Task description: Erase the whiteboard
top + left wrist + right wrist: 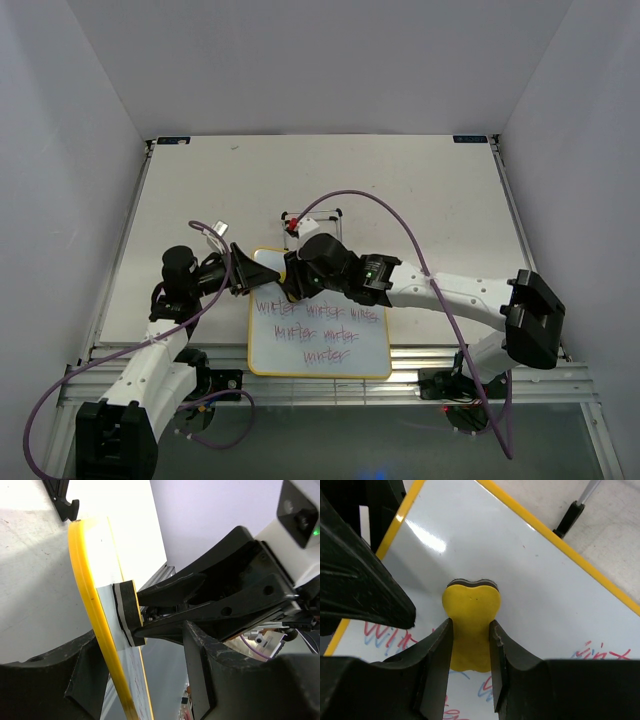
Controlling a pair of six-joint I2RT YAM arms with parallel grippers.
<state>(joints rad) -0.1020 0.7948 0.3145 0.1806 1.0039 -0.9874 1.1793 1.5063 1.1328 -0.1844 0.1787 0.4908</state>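
White tabletop (400,190) carries the yellow-framed whiteboard (330,350) near the arms, thin, stiff and probably light, best gripped by its rim, where the left gripper (107,680) straddles it while the right gripper (470,645) pinches a soft yellow eraser (470,615) against its face.

Ahead of the right claw (470,645) lies bare whiteboard (520,580) — the left claw (243,272) blocks its left, open around the board's edge.
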